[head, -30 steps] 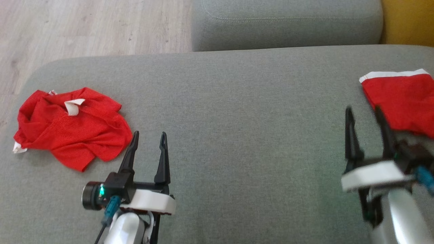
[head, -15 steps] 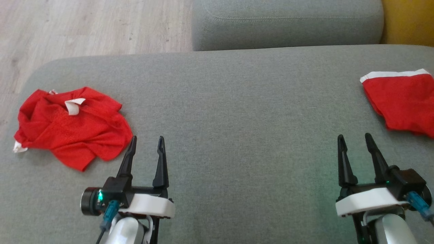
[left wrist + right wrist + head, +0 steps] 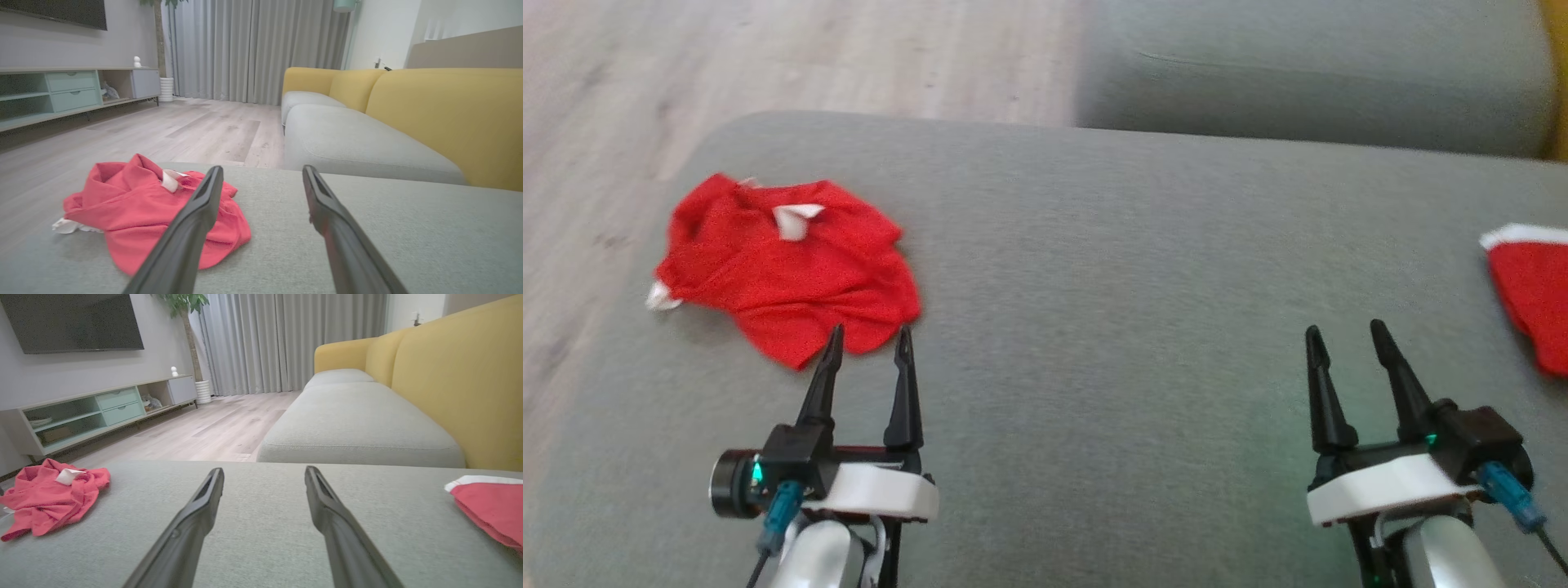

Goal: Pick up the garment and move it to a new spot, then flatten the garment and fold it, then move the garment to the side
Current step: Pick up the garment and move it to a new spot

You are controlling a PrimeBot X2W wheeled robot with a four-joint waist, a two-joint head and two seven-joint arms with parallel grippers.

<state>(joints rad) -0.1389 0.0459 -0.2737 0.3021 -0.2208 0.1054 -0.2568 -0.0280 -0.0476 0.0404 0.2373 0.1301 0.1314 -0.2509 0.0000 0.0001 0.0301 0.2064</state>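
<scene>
- The left gripper (image 3: 869, 335) had its two dark fingers spread wide apart, with nothing between them.
- Its fingertips pointed away from the robot and sat just at the near edge of a crumpled red garment (image 3: 792, 278). Whether they touched the cloth could not be told.
- In the left wrist view, the crumpled garment lay ahead and to the left of the fingers, and one finger crossed in front of it.
- The right gripper (image 3: 1344, 328) was likewise wide open and empty, above bare cushion and well apart from the left one.
- Near it, farther out and to its right, lay a folded red garment (image 3: 1535, 302) with a white band (image 3: 1523, 235) along its far edge. The frame edge cut it off.
- The crumpled garment was heaped in loose folds near the left end of a broad grey seat cushion (image 3: 1111, 286), with a small white tag (image 3: 796, 219) showing on top.
- The two garments lay at opposite ends of the cushion, with open grey fabric between them.
- Beyond the cushion stood a second grey seat cushion (image 3: 1307, 90), and pale wooden floor (image 3: 809, 57) stretched to the left.
- The wrist views showed a yellow backrest (image 3: 461, 384), grey curtains (image 3: 286, 343), a low cabinet (image 3: 102, 408) and a dark television (image 3: 73, 320) on the wall.
</scene>
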